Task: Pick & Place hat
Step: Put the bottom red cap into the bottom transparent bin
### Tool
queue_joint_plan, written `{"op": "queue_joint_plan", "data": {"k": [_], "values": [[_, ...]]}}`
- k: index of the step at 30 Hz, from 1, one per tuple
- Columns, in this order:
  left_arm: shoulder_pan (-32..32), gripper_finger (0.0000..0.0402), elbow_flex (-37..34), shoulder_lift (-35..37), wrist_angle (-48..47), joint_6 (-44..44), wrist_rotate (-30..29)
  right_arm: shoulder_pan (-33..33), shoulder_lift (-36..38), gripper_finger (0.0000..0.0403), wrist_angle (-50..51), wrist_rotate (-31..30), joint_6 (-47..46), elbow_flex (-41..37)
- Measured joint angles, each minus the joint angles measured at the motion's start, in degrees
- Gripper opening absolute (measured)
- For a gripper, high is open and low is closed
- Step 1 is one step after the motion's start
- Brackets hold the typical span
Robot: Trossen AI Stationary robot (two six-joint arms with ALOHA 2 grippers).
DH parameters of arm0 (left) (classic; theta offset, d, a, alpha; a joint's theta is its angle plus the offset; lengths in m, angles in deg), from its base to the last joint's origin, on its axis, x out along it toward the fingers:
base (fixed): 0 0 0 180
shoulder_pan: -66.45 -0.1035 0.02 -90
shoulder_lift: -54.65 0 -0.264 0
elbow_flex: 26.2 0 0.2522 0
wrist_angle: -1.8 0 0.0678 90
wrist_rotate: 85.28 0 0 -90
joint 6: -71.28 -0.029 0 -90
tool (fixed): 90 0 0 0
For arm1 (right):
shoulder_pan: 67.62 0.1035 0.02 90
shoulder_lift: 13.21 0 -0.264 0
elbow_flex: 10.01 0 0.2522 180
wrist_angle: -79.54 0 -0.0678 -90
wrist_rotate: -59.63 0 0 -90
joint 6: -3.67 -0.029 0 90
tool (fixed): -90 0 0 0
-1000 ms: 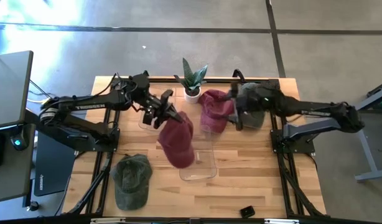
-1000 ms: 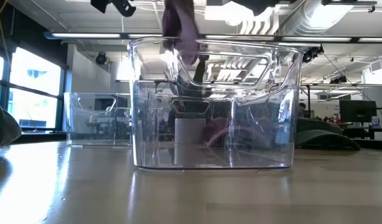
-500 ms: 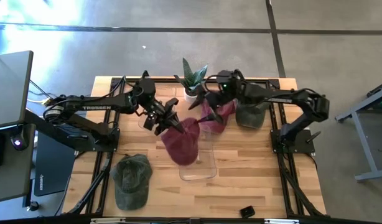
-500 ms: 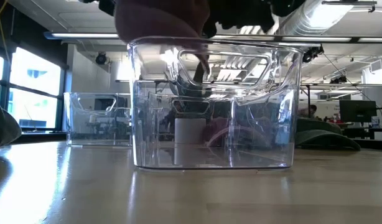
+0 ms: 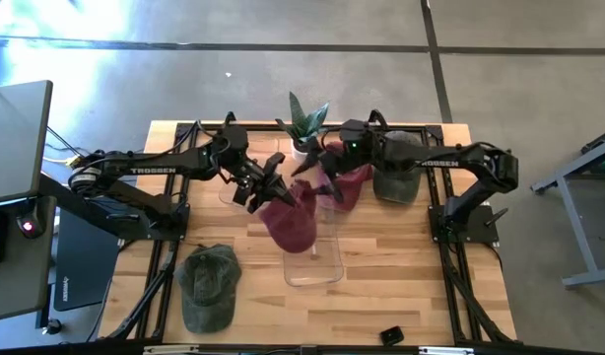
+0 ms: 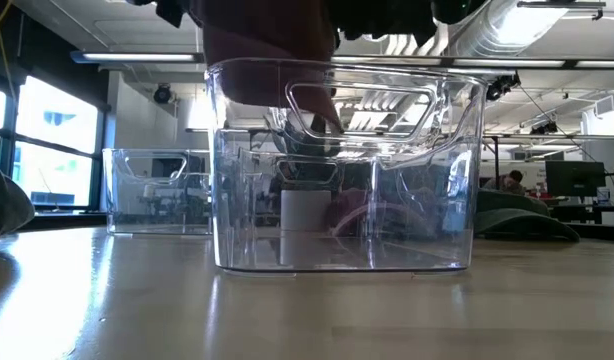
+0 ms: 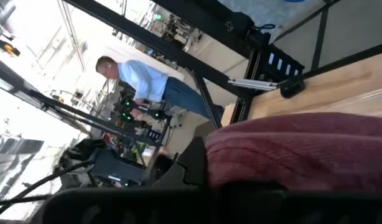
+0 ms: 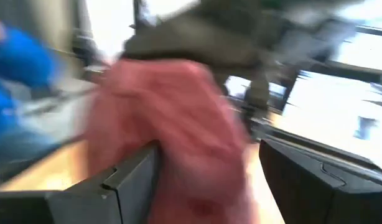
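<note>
A maroon hat (image 5: pixel 289 223) hangs in the air over a clear plastic bin (image 5: pixel 328 266), with my left gripper (image 5: pixel 272 190) shut on it. In the low view the hat (image 6: pixel 267 50) hangs at the bin's top rim (image 6: pixel 342 70). My right gripper (image 5: pixel 317 185) stands open just right of the hat's upper part. In the right wrist view the hat (image 8: pixel 178 124) lies between its two fingers. My left gripper pinches the hat's upper edge (image 7: pixel 259 169) between its two fingers, coming in about level from the table's left. The hat hangs below the fingers, clear of the table, above the bin's opening. My right gripper has a finger on either side of the hat; whether one touches it, I cannot tell.
A second maroon hat (image 5: pixel 350 177) and an olive hat (image 5: pixel 397 179) lie at the back right. A green hat (image 5: pixel 209 284) lies near the front left. A potted plant (image 5: pixel 304 126) stands at the back. A second clear bin (image 6: pixel 157 190) stands behind on the left.
My right gripper has swung from the back right toward the table's left and a little down, up to the hanging hat, staying open. My left gripper has gone slightly toward the front with the hat, which now hangs broader at the bin's rim.
</note>
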Motion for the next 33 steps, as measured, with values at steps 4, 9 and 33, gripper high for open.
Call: {"op": "queue_joint_plan", "data": {"k": [4, 9, 33], "values": [[0.0, 0.0, 0.0, 0.0, -1.1, 0.0, 0.9, -0.9, 0.0, 0.0267, -0.2, 2.0, 0.4, 0.0], [0.0, 0.0, 0.0, 0.0, -1.0, 0.0, 1.0, -0.5, -1.2, 0.0264, -0.4, 14.0, 0.4, 0.0], [-1.1, 0.0124, 0.0, 4.5, -12.2, 12.1, -34.4, 3.5, 7.7, 0.0009, 21.6, -3.9, 1.4, -0.1]]}}
